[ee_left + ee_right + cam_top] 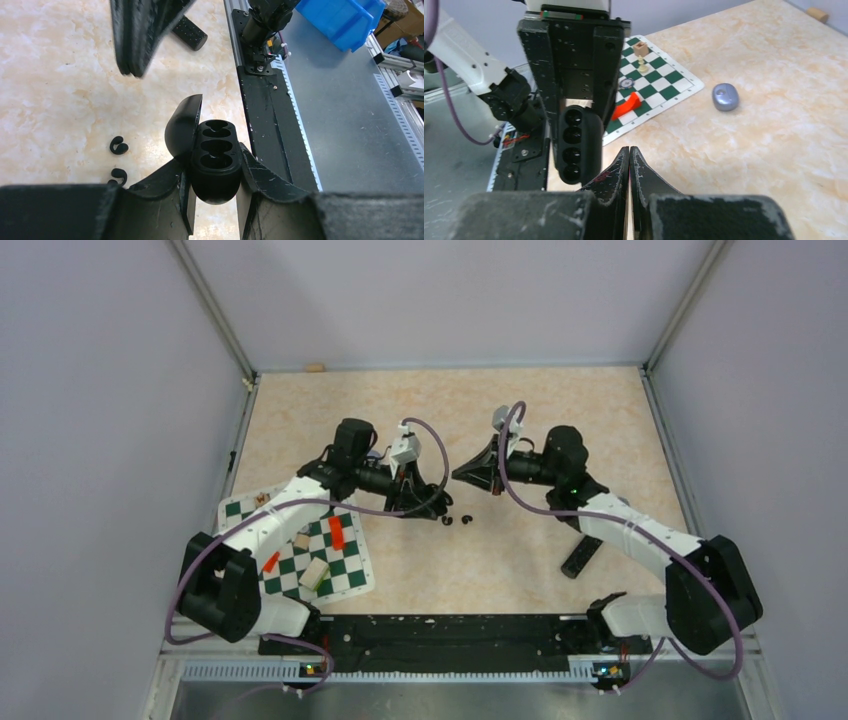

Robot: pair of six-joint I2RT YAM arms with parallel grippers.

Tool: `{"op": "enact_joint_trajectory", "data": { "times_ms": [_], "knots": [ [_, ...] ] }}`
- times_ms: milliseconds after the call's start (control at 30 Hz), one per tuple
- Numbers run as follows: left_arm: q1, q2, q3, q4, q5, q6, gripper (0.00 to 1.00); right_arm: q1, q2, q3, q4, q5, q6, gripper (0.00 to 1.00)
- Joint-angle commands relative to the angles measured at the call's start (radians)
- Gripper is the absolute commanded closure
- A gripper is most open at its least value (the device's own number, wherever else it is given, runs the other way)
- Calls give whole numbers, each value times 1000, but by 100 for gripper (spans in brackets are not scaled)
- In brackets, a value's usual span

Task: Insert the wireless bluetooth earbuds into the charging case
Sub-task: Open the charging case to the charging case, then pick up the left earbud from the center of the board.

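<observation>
The charging case (pixel 216 165) here is black and oval. Its lid (pixel 182 127) is swung open and its moulded cavities are empty. My left gripper (pixel 214 157) is shut on its lower body and holds it above the table. Two small black hook-shaped earbuds (pixel 118 146) (pixel 119 175) lie on the table just right of the case, seen from above as dark specks (pixel 458 520). My right gripper (pixel 629 149) is shut with nothing in it, its tip (pixel 458 473) hovering close to the case (pixel 574 145) and above the earbuds.
A green-and-white chessboard mat (pixel 300 550) with red pieces and wooden blocks lies at the left. A black cylinder (pixel 581 556) rests near the right arm. A bluish-grey oval object (pixel 725 97) sits on the table beyond the mat. A cork (pixel 316 367) lies at the back edge.
</observation>
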Motion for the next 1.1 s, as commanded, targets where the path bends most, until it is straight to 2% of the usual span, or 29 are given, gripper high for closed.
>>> {"op": "enact_joint_trajectory", "data": {
  "times_ms": [0, 100, 200, 233, 300, 433, 733, 967, 1067],
  "knots": [
    [24, -14, 43, -7, 13, 4, 100, -74, -31, 72, -58, 44, -66, 100],
    [57, -14, 45, 0, 13, -10, 100, -138, 48, 130, -165, 69, -93, 99],
    [68, -31, 42, 0, 15, -4, 100, -139, 147, 219, -365, 91, -199, 76],
    [71, -37, 44, -3, 16, 0, 100, -138, 182, 236, -399, 85, -228, 72],
    [75, -45, 51, -28, 21, 18, 100, -128, 259, 274, -460, 92, -260, 70],
    [83, -61, 51, -48, 22, 41, 100, -97, 386, 361, -593, 155, -327, 74],
    [89, -71, 46, -31, 42, 22, 100, -20, 443, 391, -797, 227, -577, 74],
    [90, -74, 41, -21, 45, 16, 100, -5, 528, 410, -799, 333, -566, 84],
    [90, -83, 36, -16, 45, 16, 100, -5, 551, 421, -815, 376, -566, 85]
  ]
}}
